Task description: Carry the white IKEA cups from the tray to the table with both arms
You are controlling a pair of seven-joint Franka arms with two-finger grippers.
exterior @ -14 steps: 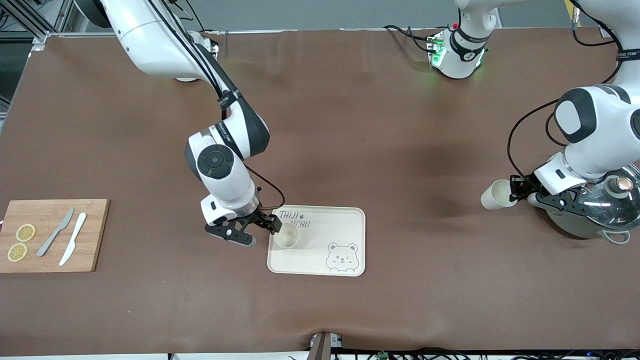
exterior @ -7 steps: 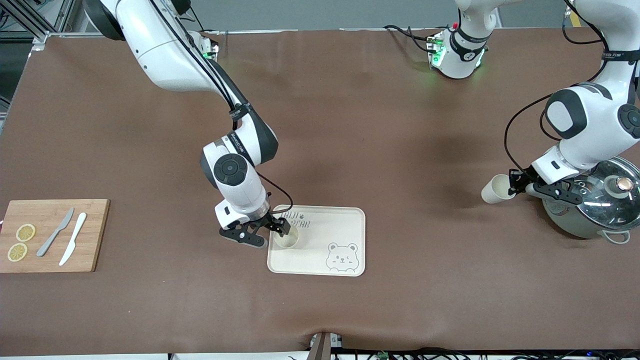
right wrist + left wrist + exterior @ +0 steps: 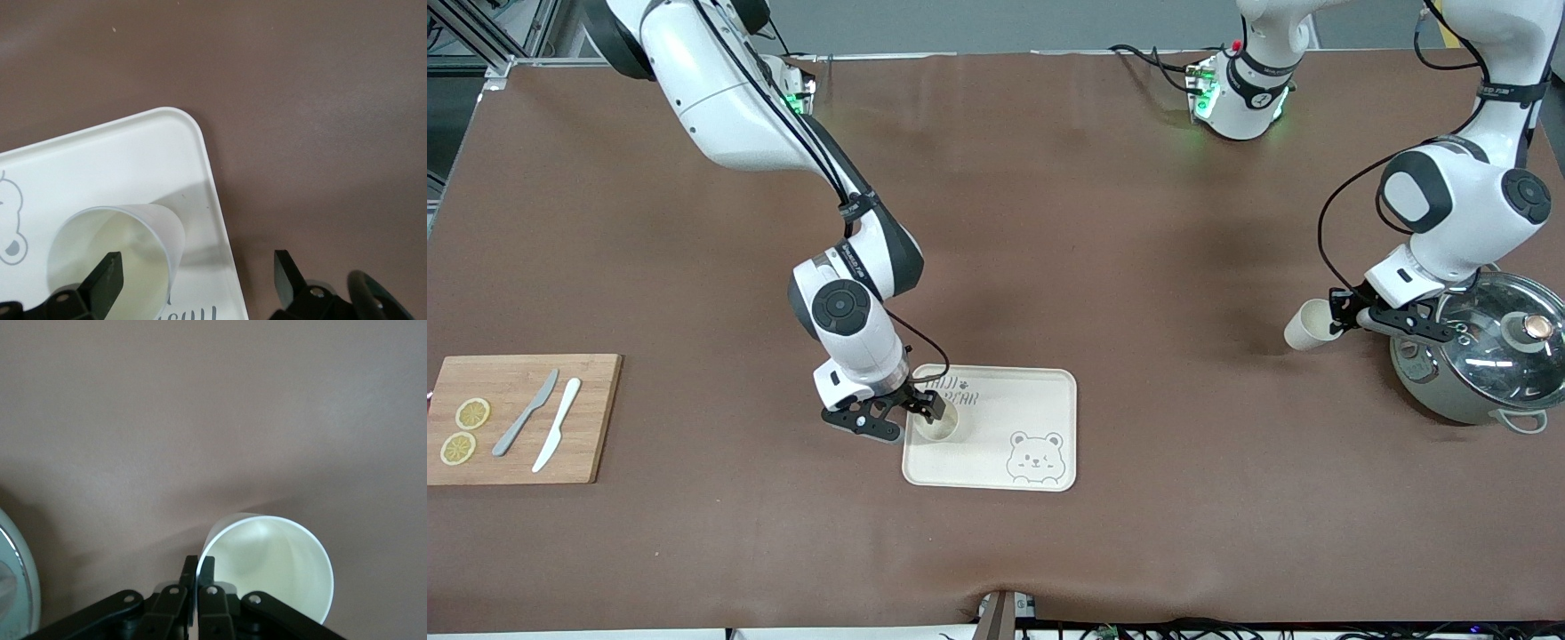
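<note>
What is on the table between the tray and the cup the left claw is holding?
Nothing: in the front view only bare brown table lies between the tray and the cup pinched by the left claw.

Brown-covered table [image 3: 1103, 231] fills the room view; grey wall [image 3: 960, 27] along its top edge.

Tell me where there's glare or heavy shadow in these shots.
Front view: bright glare on the pot's glass lid, and soft arm shadows darken the brown table. Left wrist view: the held cup throws a faint shadow. Right wrist view: the cup on the bear tray shades the tray beside it.
</note>
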